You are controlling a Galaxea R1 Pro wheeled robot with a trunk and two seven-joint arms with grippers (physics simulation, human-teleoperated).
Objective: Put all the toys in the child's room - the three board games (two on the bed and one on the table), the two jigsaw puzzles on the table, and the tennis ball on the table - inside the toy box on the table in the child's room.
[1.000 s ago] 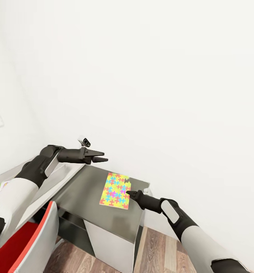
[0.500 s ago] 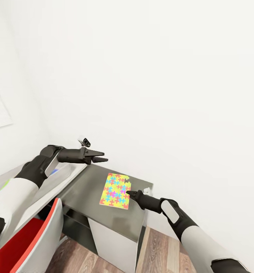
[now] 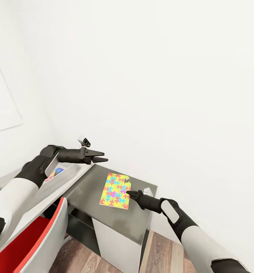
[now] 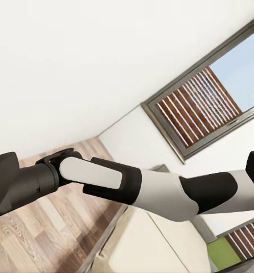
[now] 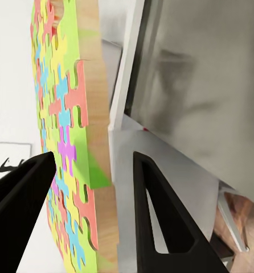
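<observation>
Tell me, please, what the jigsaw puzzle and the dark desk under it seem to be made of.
The jigsaw puzzle looks like wood under a matte printed face: its edge shows pale grain below the coloured patches. The dark grey desk seems to be smooth laminate or metal, I cannot tell which; its top gives a soft, blurred reflection.

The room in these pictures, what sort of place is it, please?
Probably a child's bedroom or playroom: a colourful jigsaw puzzle is held over a grey desk, a red chair stands beside it, and the floor is wood planks.
</observation>
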